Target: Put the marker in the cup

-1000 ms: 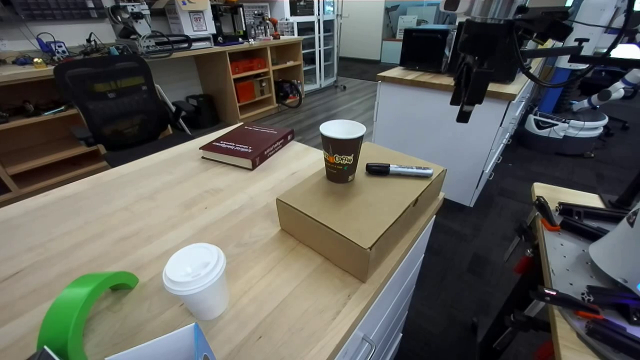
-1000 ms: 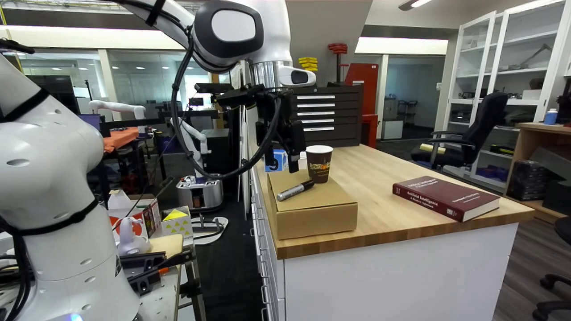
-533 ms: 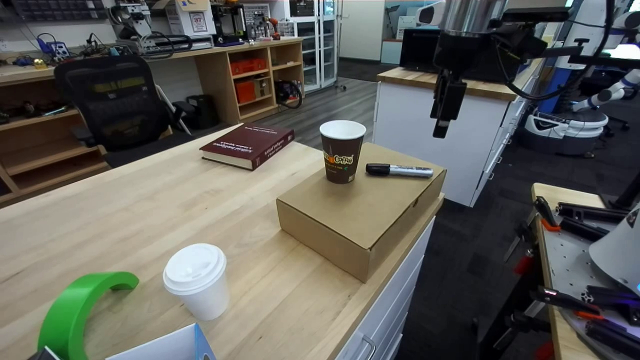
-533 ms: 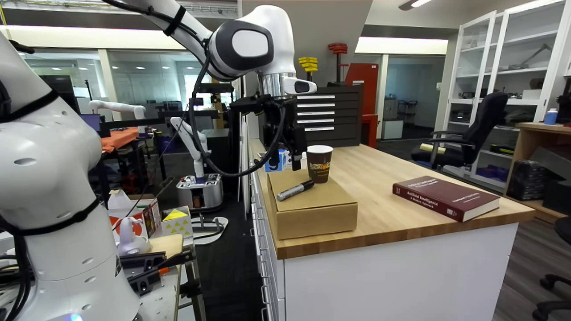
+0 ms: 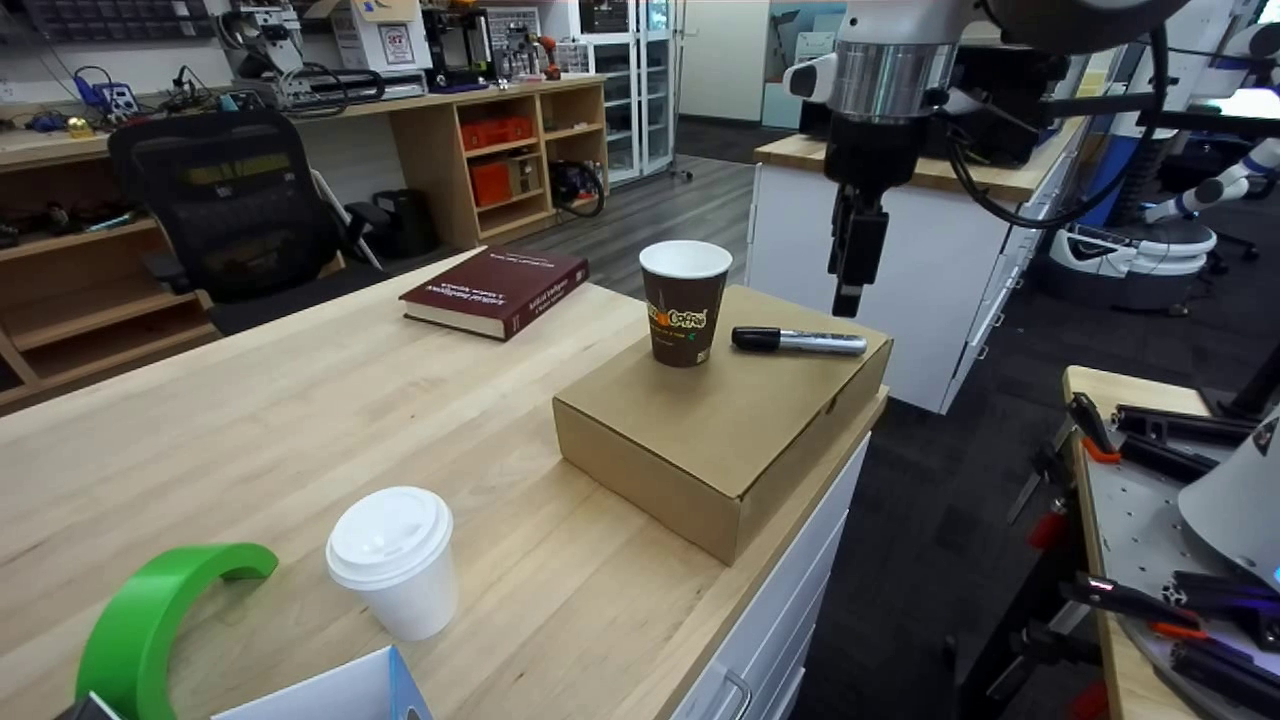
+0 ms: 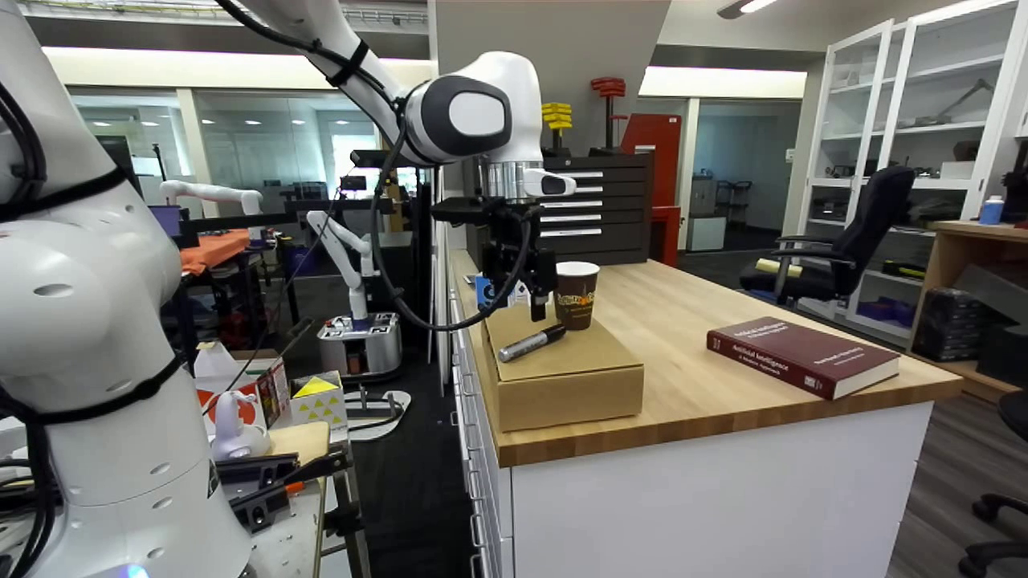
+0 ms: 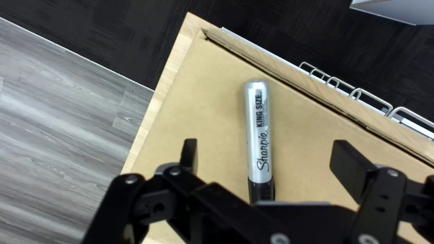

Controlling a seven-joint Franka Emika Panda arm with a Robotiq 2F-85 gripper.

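The marker (image 5: 798, 341) is silver with a black cap and lies flat on a cardboard box (image 5: 700, 430). It also shows in an exterior view (image 6: 530, 343) and in the wrist view (image 7: 258, 132), where its cap end is partly hidden by my gripper. The brown paper cup (image 5: 684, 310) stands upright on the same box beside the marker's cap end; it also shows in an exterior view (image 6: 576, 297). My gripper (image 7: 266, 150) is open and empty, its fingers on either side of the marker in the wrist view. In an exterior view the gripper (image 5: 848, 300) hangs above the box near the marker's silver end.
A white lidded cup (image 5: 393, 560), a green arch (image 5: 140, 620) and a white-blue box (image 5: 330, 690) stand on the wooden table (image 5: 300, 430). A dark red book (image 5: 495, 290) lies farther back. The cardboard box sits by the table's edge with drawer handles (image 7: 369, 96) below.
My gripper has moved down and toward the box, from high beside it to just above the marker. The marker and the cup have not moved.
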